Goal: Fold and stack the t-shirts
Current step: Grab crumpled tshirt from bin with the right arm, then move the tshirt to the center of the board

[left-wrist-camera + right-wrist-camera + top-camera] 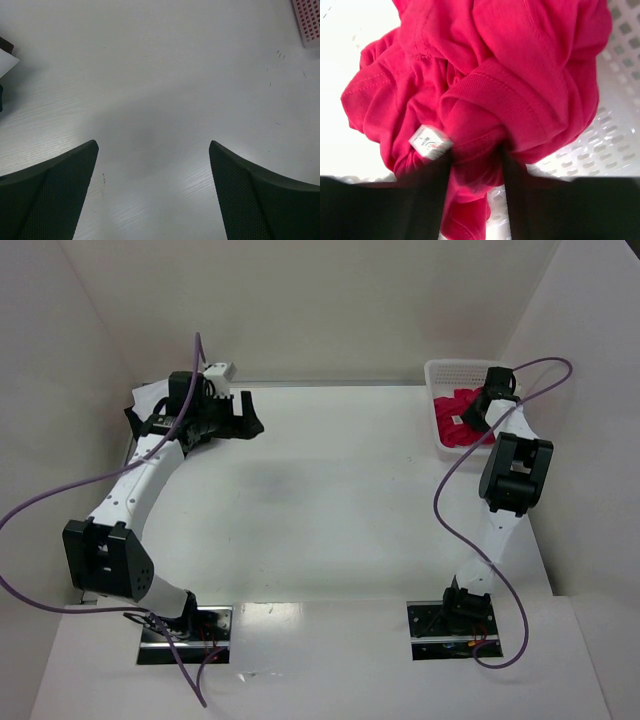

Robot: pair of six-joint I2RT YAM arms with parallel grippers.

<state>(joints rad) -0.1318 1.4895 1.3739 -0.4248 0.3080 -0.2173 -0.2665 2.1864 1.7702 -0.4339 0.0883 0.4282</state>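
A crimson red t-shirt (pixel 458 418) lies crumpled in the white mesh basket (pixel 448 370) at the back right of the table. In the right wrist view the red t-shirt (pixel 510 75) fills the frame, its collar and white label showing. My right gripper (pixel 478 408) is down in the basket, and in the right wrist view this gripper (pixel 476 155) has its fingers closed on a bunch of the red cloth. My left gripper (pixel 243 416) is open and empty, well above the bare table at the back left; in the left wrist view it (pixel 153 155) holds nothing. The white and black t-shirts are in the back left corner of the table.
The white table (pixel 320 500) is walled by white panels at the back and sides. A corner of the mesh basket (pixel 307 20) shows in the left wrist view. Purple cables loop beside both arms. A small white camera (pixel 220 370) sits on the left gripper.
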